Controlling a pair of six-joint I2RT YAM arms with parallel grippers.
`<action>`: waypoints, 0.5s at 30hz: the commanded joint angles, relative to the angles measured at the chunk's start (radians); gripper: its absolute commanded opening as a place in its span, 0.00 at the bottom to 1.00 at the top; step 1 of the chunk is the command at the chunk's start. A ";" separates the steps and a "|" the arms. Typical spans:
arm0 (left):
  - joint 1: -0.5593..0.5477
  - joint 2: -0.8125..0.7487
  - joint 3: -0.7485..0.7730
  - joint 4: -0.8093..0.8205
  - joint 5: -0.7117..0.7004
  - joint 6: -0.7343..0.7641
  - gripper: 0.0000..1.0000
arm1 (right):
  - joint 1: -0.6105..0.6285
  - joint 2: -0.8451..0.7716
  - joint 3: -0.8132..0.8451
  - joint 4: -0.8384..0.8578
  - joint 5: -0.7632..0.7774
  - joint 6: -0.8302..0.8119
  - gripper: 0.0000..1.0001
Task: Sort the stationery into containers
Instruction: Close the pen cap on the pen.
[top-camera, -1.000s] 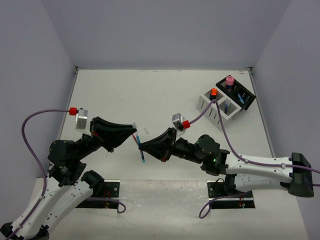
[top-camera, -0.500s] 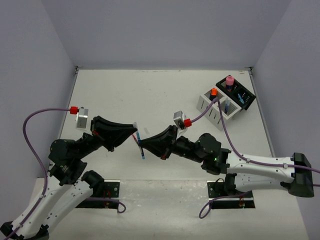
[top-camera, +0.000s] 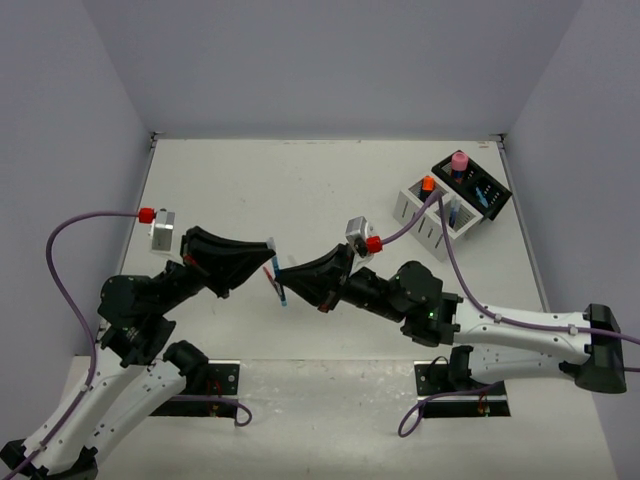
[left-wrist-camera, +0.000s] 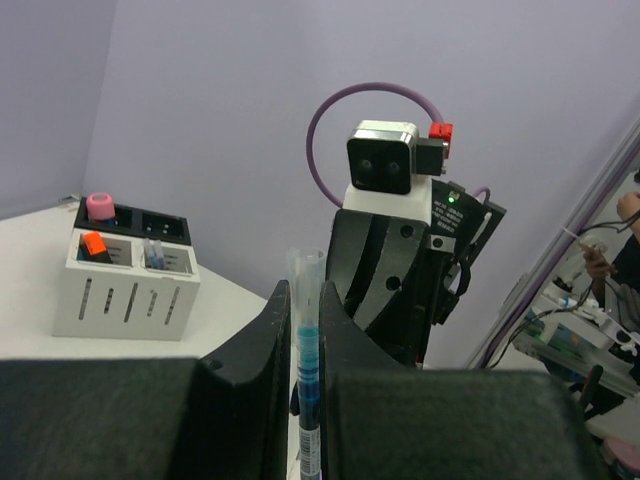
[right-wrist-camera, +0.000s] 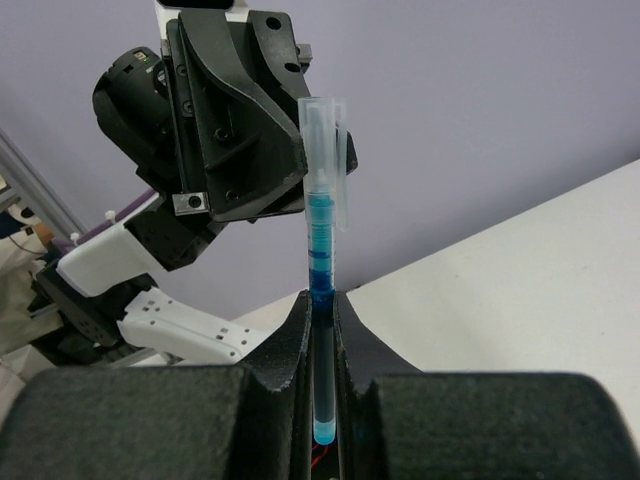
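Left gripper (top-camera: 270, 264), right gripper (top-camera: 287, 284) and thin blue pen (right-wrist-camera: 320, 250) bridging mid-table, white slotted box (top-camera: 424, 216), black slotted box (top-camera: 484, 192) far right, white tabletop (top-camera: 240, 190) open elsewhere.

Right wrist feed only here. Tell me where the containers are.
Observer: Top view: the white box and the black box stand together near the table's far right corner.
Operator: List what's in them.
Observer: An orange-capped highlighter and a thin pen in the white one; a pink cylinder in the black one.
Operator: Now the left side.
Observer: Left wrist view: the blue pen sits between the fingers of the left end effector, cap above them.
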 joint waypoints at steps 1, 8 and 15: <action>-0.001 0.025 0.031 -0.093 -0.011 0.009 0.00 | 0.005 -0.001 0.086 0.093 0.046 -0.121 0.00; -0.001 0.018 0.023 -0.109 -0.049 0.010 0.06 | 0.004 0.010 0.081 0.124 0.059 -0.149 0.00; -0.001 0.050 0.113 -0.141 -0.028 0.045 0.32 | 0.005 0.039 0.074 0.117 -0.001 -0.176 0.00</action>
